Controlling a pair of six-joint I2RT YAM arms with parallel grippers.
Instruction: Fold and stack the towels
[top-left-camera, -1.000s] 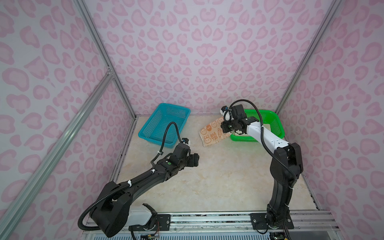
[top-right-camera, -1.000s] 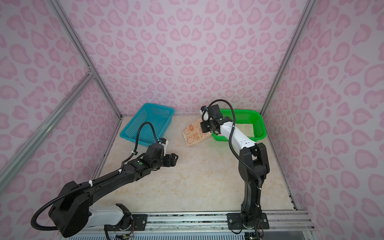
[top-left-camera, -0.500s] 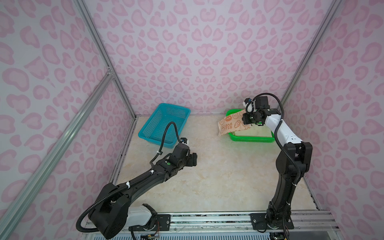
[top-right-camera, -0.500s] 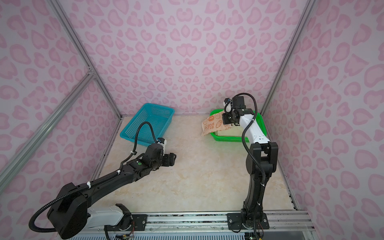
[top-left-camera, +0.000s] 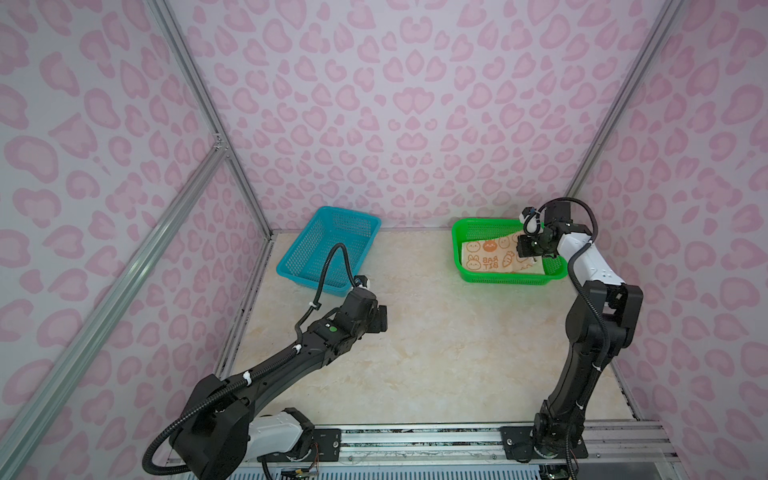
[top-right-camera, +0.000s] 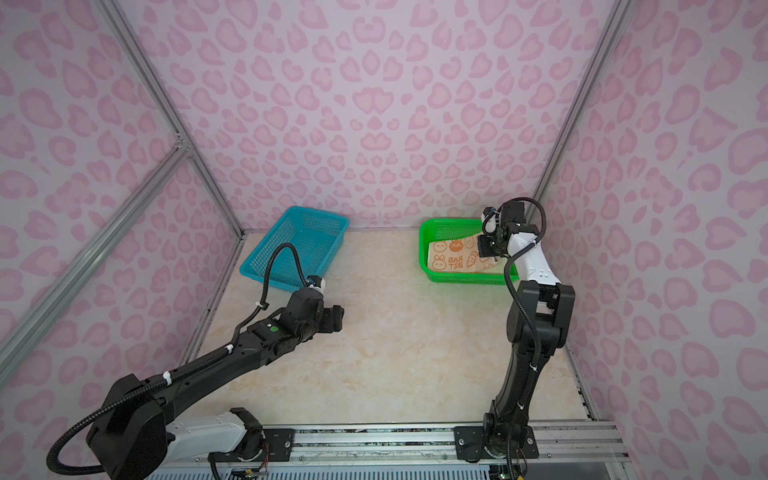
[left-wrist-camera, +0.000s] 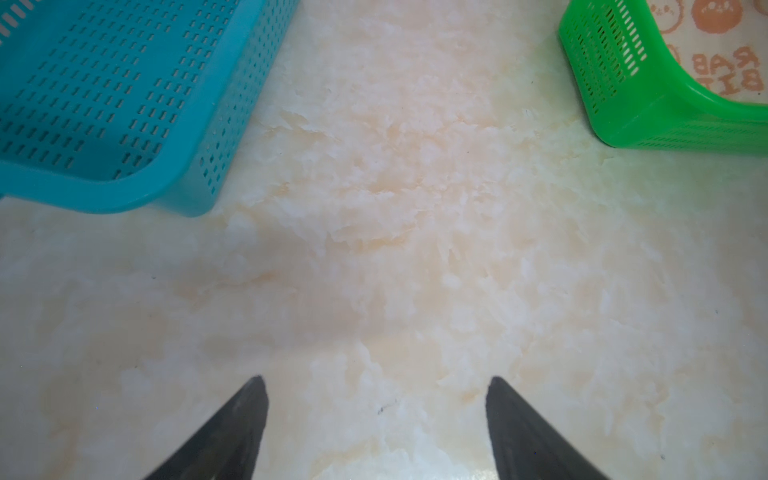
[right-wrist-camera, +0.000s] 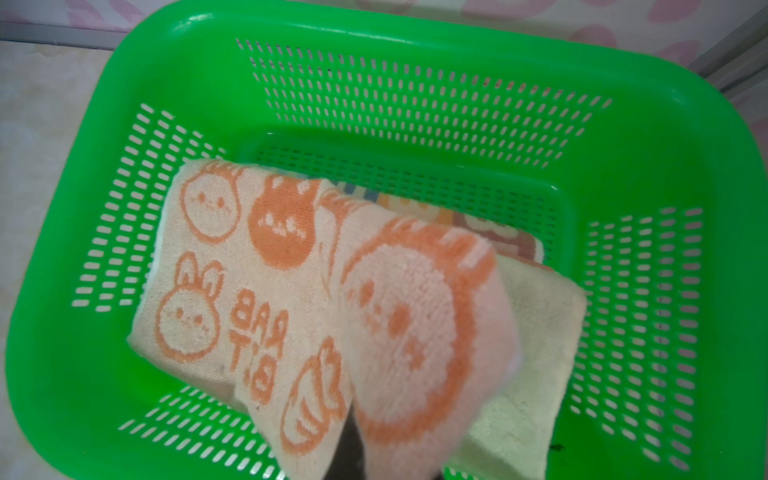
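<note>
Inside green basket (top-left-camera: 505, 277), "RAB BIT" towel (top-left-camera: 488, 259) apparently gripped by right end effector (top-left-camera: 533, 258), left end effector (left-wrist-camera: 376, 380) released.

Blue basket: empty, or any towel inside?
Empty. In both top views the blue basket shows only bare mesh floor; the peach rabbit towel lies in the green basket.

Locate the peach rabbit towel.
In both top views the peach rabbit towel lies in the green basket at the back right, atop other towels, its corner pinched in the right gripper.
</note>
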